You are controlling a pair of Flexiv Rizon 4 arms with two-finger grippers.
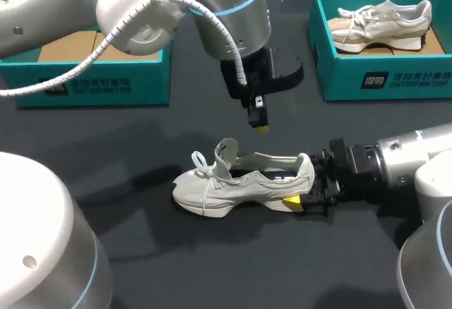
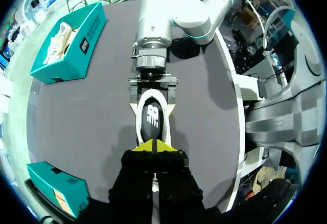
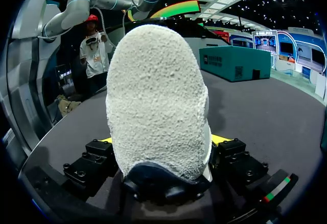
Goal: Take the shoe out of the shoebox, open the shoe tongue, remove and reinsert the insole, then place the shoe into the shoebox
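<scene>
A white shoe (image 1: 240, 182) stands upright on the dark table, toe to the left, its tongue pulled up. My right gripper (image 1: 307, 188) is shut on the heel, one yellow fingertip (image 1: 293, 202) showing below it. In the right wrist view the heel (image 3: 158, 96) fills the space between both fingers (image 3: 99, 155). My left gripper (image 1: 260, 124) hangs shut and holding nothing just above the shoe's opening. In the left wrist view its joined yellow tips (image 2: 153, 143) sit over the dark insole (image 2: 152, 116) inside the shoe.
At the back right stands a teal shoebox (image 1: 381, 80) holding another pale shoe (image 1: 381, 21). A second teal box (image 1: 99, 80) stands at the back left under my left arm. Bare table lies in front of the shoe.
</scene>
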